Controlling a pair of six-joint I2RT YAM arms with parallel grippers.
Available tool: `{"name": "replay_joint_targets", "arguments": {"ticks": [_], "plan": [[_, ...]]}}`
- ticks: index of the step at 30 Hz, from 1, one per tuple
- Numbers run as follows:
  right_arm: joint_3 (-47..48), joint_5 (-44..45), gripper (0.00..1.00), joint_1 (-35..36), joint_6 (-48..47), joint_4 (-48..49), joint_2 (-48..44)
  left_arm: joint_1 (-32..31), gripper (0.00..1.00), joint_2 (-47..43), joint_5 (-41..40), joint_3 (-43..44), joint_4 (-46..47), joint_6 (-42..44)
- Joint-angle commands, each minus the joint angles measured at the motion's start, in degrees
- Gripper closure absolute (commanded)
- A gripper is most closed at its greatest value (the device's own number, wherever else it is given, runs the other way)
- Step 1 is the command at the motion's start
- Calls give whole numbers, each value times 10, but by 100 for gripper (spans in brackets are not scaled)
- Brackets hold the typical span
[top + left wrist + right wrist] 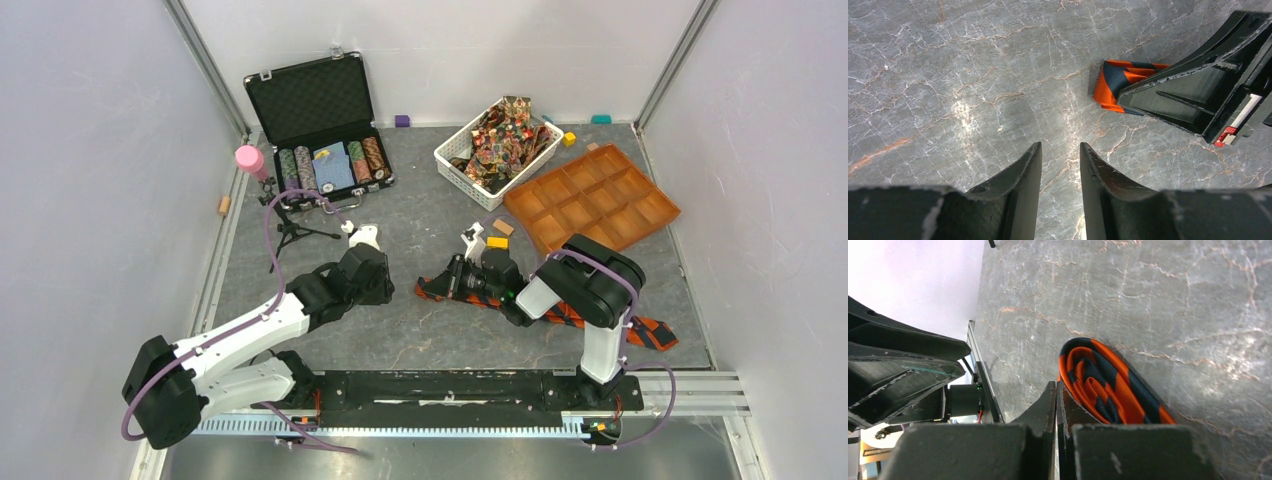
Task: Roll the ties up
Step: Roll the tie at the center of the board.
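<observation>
An orange-and-dark striped tie (pixel 655 335) lies flat on the grey table from centre to front right. Its folded end (pixel 1118 82) sits at my right gripper (pixel 447 283). In the right wrist view that gripper (pixel 1056 385) has its jaws pressed together, and the folded tie (pixel 1103 385) lies against the outer side of one finger; nothing shows between the jaws. My left gripper (pixel 392 287) is mostly closed and empty (pixel 1060 146), low over bare table, a short way left of the tie's end. Several multicolour patterned ties (pixel 503 130) are heaped in a white basket (pixel 452 163).
An orange compartment tray (pixel 592 205) sits right of the basket. An open black case (pixel 318 105) with poker chips stands at back left. A pink-topped tripod (pixel 285 215) stands left of it. Small coloured blocks (pixel 497 242) lie near the right arm and back wall.
</observation>
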Motion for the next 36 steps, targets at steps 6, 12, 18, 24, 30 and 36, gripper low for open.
{"name": "replay_joint_targets", "arguments": {"ticks": [6,12,18,24,30,36], "plan": [[-11,43,100,3,-37,-32,25,4,60,-8,10,3,18,-19],[-10,44,100,3,-48,-43,24,4,60,-8,6,5,13,-15],[23,33,100,3,-82,-110,-51,10,58,-8,0,13,17,-7],[63,24,95,3,-122,-200,-143,15,45,-44,9,7,84,4],[56,92,89,3,-163,-357,-228,19,42,-10,35,-3,153,22],[18,132,89,3,-167,-421,-275,27,39,30,84,-50,273,16]]}}
